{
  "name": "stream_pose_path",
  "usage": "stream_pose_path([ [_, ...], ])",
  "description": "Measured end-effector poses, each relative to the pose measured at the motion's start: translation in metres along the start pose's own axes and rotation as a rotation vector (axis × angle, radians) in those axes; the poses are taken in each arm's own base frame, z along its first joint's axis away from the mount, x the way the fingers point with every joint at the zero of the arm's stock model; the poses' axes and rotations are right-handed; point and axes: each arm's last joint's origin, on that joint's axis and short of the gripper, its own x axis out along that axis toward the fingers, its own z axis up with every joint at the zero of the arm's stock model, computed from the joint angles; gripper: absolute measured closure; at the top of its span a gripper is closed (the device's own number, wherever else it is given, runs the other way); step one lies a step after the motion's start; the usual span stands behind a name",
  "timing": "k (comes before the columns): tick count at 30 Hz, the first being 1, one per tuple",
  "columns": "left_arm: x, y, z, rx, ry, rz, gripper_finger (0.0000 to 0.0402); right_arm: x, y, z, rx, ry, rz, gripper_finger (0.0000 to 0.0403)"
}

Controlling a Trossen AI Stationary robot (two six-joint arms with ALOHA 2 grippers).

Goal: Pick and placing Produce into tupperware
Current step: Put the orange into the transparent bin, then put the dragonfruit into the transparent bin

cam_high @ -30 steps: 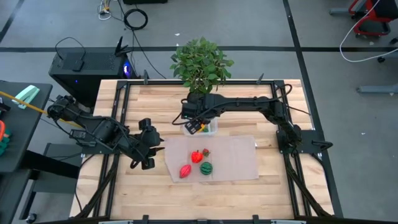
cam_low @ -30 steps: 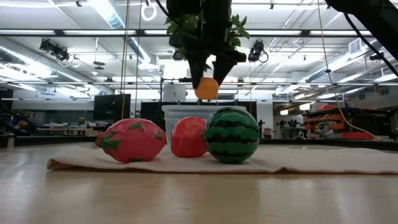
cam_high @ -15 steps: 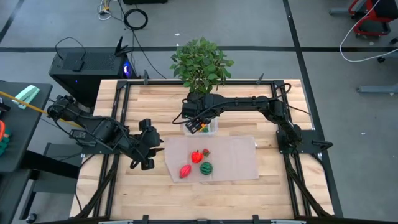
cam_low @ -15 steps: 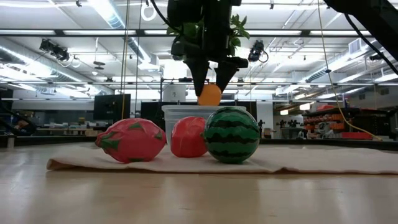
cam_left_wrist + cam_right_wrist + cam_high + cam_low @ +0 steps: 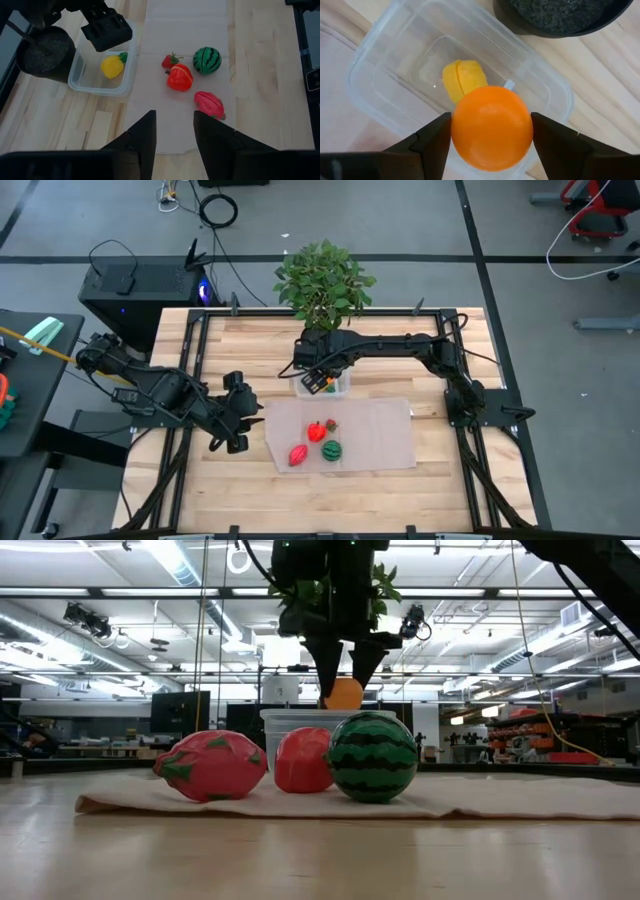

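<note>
My right gripper (image 5: 345, 668) hangs over the clear tupperware (image 5: 338, 390), shut on a round orange fruit (image 5: 491, 127). In the tupperware (image 5: 370, 75) lies a yellow fruit (image 5: 464, 79). On the pale mat (image 5: 380, 435) rest a pink-red fruit (image 5: 210, 103), a red pepper-like fruit (image 5: 180, 78), a small strawberry (image 5: 171, 60) and a dark green watermelon (image 5: 207, 60). My left gripper (image 5: 230, 442) hovers open off the mat's left edge, with nothing between its fingers (image 5: 145, 137). My right gripper pinches the orange fruit's two opposite sides (image 5: 457, 131) between its two fingers. The fingers come from above and point down. The fruit (image 5: 344, 693) hangs clear, just above the tupperware's rim (image 5: 300, 713).
A leafy potted plant (image 5: 322, 280) stands right behind the tupperware, its dark pot (image 5: 560, 15) close to the far rim. A black frame (image 5: 200, 330) runs around the wooden table. Bare wood lies to the right of the mat.
My right gripper has sunk a little toward the tupperware with the orange fruit, still shut on it. The fruits on the mat have stayed put.
</note>
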Motion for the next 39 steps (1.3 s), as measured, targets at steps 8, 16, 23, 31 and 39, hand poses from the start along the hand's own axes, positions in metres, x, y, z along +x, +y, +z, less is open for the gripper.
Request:
stream_pose_path([
  [8,0.000,0.000,0.000,0.000,0.000,0.000,0.0260,0.000,0.000,0.000,-0.020,0.015,0.015,0.0133],
  [16,0.000,0.000,0.000,0.000,0.000,0.000,0.0268,0.000,0.001,-0.001,-0.023,0.018,0.019,0.0109],
  [23,0.000,0.000,0.000,0.000,0.000,0.000,0.0262,-0.001,0.002,-0.002,-0.028,0.018,0.020,0.0098],
  [31,0.000,0.000,0.000,0.005,0.000,0.000,0.0265,-0.001,0.004,-0.004,-0.033,0.014,0.020,0.0103],
  [39,0.000,0.000,0.000,0.006,0.000,0.000,0.0260,-0.025,0.016,-0.027,-0.070,0.009,0.063,0.0139],
])
